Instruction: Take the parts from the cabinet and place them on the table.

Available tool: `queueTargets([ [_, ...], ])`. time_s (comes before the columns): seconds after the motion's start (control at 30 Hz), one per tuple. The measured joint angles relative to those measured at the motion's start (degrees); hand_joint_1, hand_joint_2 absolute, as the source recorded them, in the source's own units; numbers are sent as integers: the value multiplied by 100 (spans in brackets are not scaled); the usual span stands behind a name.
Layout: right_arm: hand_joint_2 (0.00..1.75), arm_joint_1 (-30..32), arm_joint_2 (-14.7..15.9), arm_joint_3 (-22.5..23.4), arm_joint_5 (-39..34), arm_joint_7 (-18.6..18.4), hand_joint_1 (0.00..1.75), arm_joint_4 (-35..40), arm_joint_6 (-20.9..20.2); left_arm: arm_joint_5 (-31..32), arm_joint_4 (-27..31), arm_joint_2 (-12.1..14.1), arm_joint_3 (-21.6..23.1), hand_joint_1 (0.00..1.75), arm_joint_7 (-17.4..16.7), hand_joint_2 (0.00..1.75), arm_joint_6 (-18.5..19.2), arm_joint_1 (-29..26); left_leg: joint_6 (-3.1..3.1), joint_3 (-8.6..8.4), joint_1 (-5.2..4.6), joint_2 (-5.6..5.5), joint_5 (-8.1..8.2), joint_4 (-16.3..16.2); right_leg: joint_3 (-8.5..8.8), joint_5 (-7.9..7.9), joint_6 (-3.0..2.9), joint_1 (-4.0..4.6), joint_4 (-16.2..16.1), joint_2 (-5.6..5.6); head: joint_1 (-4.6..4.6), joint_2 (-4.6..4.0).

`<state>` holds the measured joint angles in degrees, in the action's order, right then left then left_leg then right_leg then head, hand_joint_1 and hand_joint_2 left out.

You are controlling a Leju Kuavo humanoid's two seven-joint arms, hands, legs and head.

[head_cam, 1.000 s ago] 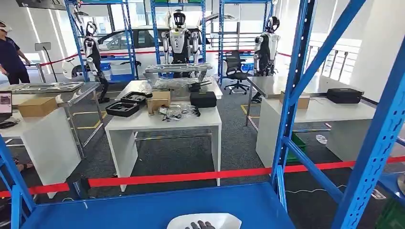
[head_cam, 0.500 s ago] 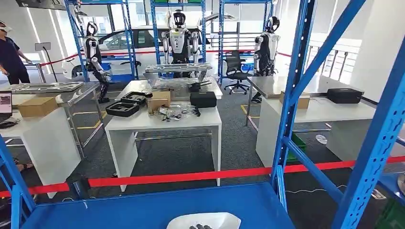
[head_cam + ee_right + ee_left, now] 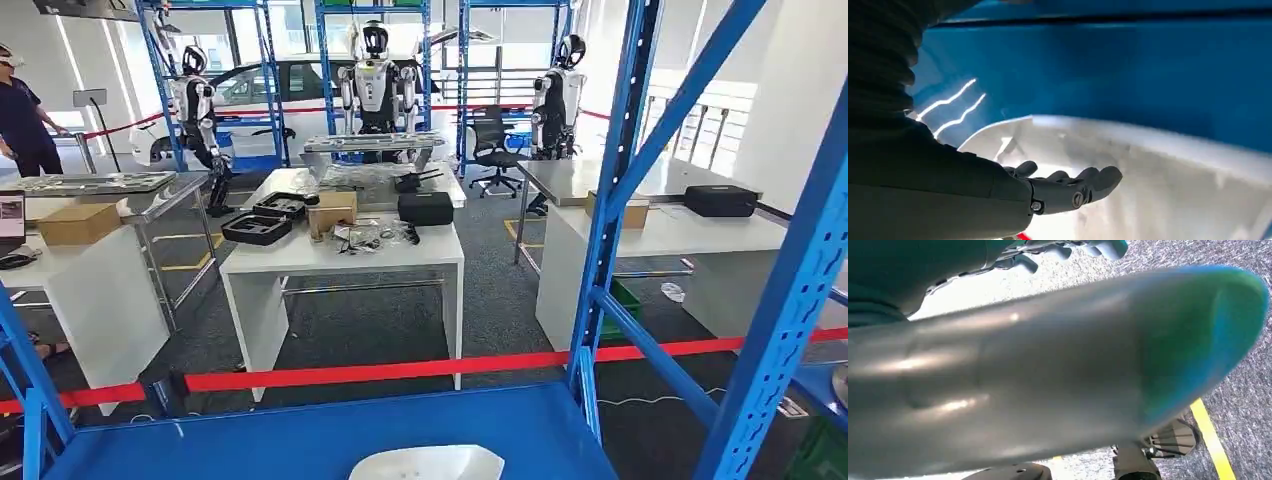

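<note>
One white part (image 3: 427,463) lay on the blue shelf (image 3: 300,435) of the cabinet, at about six o'clock in the head view, its long axis running from nine to three o'clock across the shelf's near edge. Going left to right, the left hand (image 3: 1068,250) hung over grey carpet with a yellow floor line, a large blurred grey shape close to its camera; whether its fingers were spread or curled could not be told. The right hand (image 3: 1068,187) was the nearer one: in the right wrist view its dark fingers (image 3: 1100,179) lay loosely apart and slightly curled, holding nothing, just beside the part's pale rim. Contact could not be judged. The white desk (image 3: 340,258) stood well apart at twelve o'clock, beyond a red barrier tape (image 3: 400,370).
</note>
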<state>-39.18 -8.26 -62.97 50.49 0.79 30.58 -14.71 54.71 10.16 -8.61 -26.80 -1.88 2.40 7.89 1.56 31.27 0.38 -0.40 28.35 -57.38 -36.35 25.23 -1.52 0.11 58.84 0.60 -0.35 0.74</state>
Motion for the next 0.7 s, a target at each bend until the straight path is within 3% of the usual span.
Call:
queueTargets([
  [0.17,175,-1,-107,-74,-11,-46,0,-240,-15,42,0,0,-28,0,-37,0,0,4,-1,-1,0,2,1,0,0,0,0,1,0,2,0,0],
  [0.2,175,-1,-127,-81,-9,-57,82,-258,-37,50,0,0,-35,0,-39,0,0,4,-1,-1,0,2,1,0,0,0,0,1,0,1,0,0],
  [0.23,175,-3,-133,-87,-9,-83,175,-279,-52,55,0,0,-39,0,-44,0,2,4,-1,-1,0,1,1,0,0,0,0,0,0,1,0,0],
  [0.7,175,-35,-240,-197,85,-153,175,-347,-2,63,0,0,-81,0,-35,0,0,21,-15,-64,1,41,59,6,100,32,1,3,-7,35,0,0],
])
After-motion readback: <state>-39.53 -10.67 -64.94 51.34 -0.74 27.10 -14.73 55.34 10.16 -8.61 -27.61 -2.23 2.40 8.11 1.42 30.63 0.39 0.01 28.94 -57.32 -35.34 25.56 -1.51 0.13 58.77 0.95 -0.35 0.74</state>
